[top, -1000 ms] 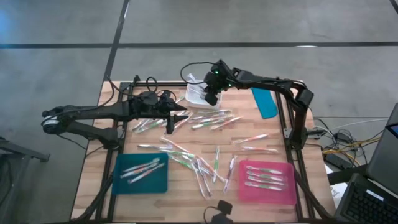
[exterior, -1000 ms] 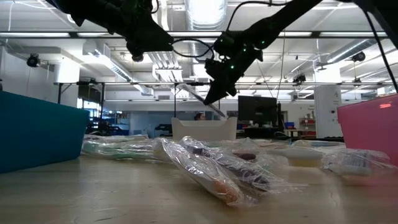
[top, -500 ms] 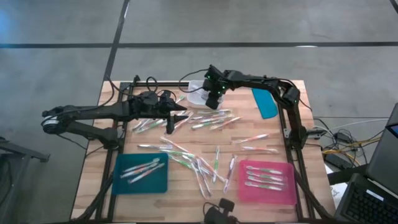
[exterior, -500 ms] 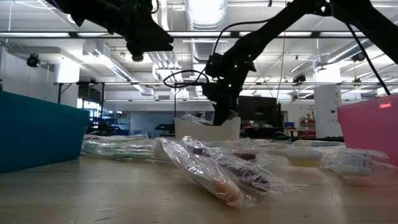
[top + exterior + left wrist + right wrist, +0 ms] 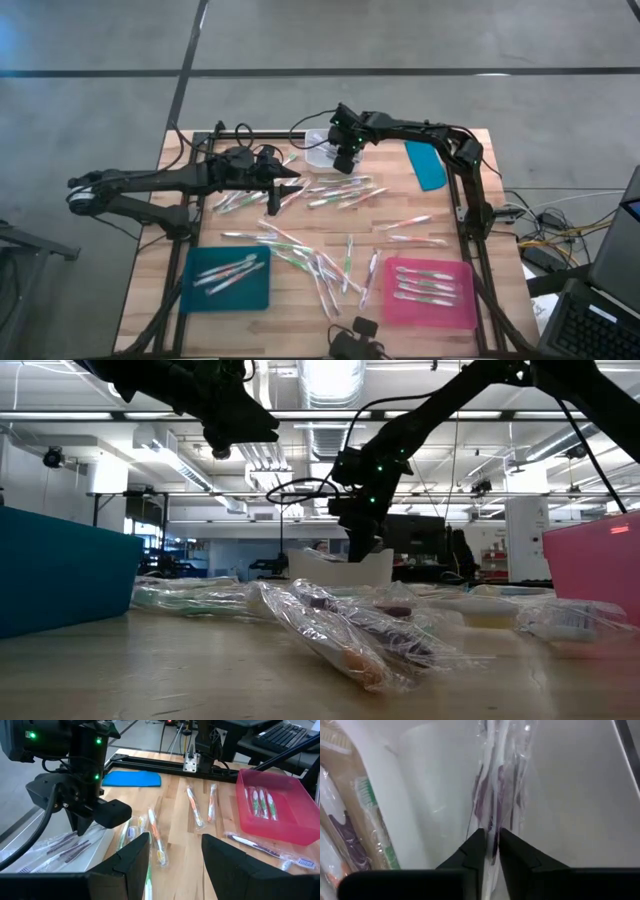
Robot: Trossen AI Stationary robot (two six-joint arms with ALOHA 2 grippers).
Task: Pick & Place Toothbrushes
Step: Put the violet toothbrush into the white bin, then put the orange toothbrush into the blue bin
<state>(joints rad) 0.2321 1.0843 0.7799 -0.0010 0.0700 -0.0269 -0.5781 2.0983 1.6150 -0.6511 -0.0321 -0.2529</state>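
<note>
Dozens of thin plastic-wrapped toothbrushes (image 5: 335, 192) lie scattered across the wooden bench (image 5: 450, 250), with a few in the flat teal tray (image 5: 228, 279) and the flat pink tray (image 5: 428, 292). The right gripper (image 5: 345, 160) hangs down into the small white rectangular bin (image 5: 322, 152), its fingers narrow around a purple-accented wrapped toothbrush (image 5: 492, 795). The left gripper (image 5: 286, 182) hovers wide and empty over the scattered pile.
</note>
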